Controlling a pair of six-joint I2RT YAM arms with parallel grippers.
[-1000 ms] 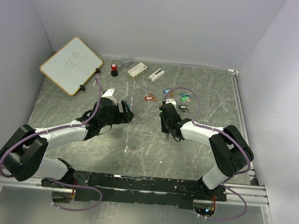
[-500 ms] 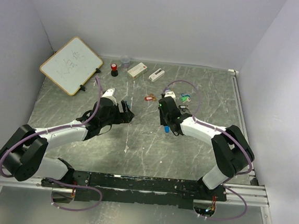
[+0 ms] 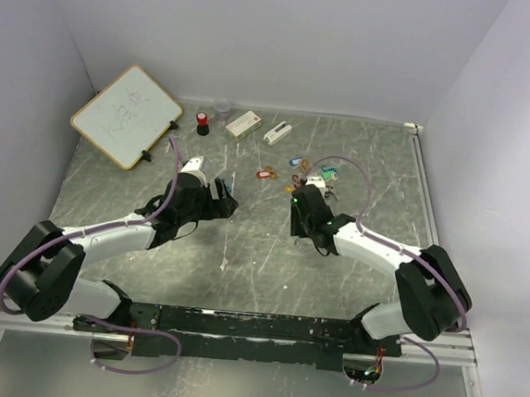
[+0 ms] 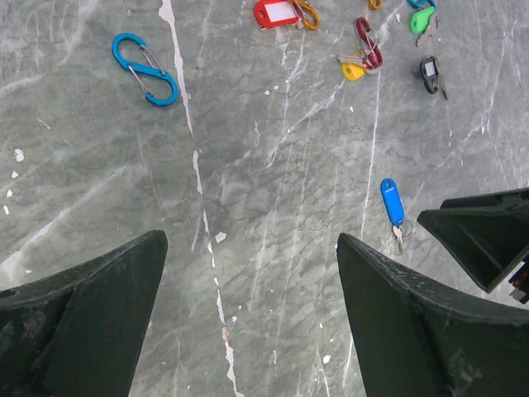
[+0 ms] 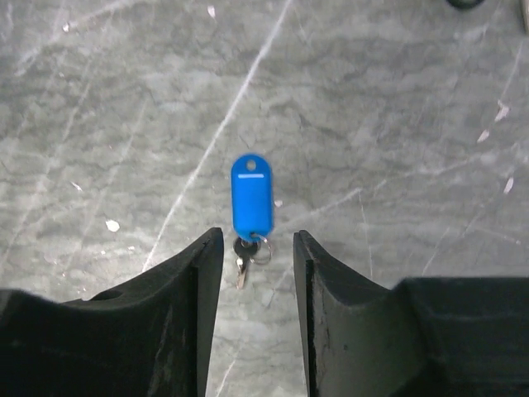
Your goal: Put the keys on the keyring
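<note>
Grey marbled worktop (image 3: 241, 261), with the blue-tagged key (image 5: 250, 201) lying flat, its ring end just between the tips of the right jaws, which stand partly open and grip nothing. Left jaws gape wide and empty above bare stone. Other keys (image 4: 353, 70) lie toward 12 o'clock of the blue one. Step judged: pickup of one key; next, lower and close squarely on its tag.

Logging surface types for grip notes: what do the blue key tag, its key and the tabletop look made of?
Blue key tag: likely plastic, smooth, evenly coloured, with a white label strip. Key: seemingly metal, dark grey with a slight sheen. Tabletop: grey, white-veined, marble-look; stone or printed laminate, cannot tell.
</note>
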